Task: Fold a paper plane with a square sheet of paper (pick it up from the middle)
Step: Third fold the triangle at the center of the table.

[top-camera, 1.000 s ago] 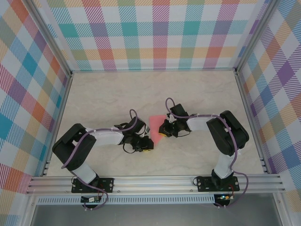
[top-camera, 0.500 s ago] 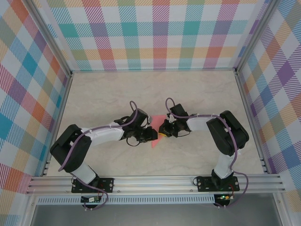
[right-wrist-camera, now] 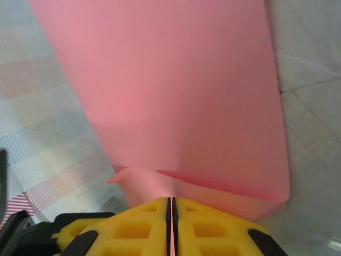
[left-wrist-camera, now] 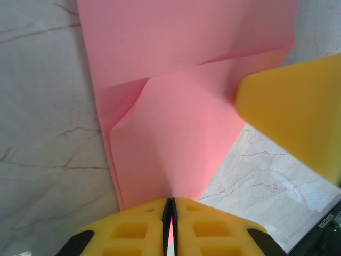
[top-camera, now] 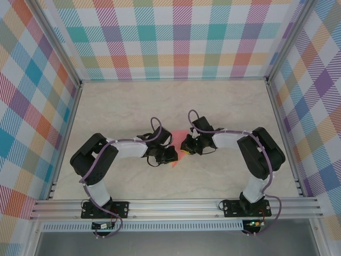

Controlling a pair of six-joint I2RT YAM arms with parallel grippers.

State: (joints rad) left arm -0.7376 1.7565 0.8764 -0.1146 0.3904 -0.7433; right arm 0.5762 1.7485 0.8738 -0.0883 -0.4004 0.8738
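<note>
Pinching the square sheet of paper from both sides: my left gripper is clamped on one creased edge, my right gripper on another. Sheet is folded, at the middle of the table between my wrists, apparently partly lifted off the surface

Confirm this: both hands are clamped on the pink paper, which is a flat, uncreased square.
One error. The left hand and right hand are clamped on the pink paper, but it is folded and creased; the left wrist view shows overlapping layers.
</note>
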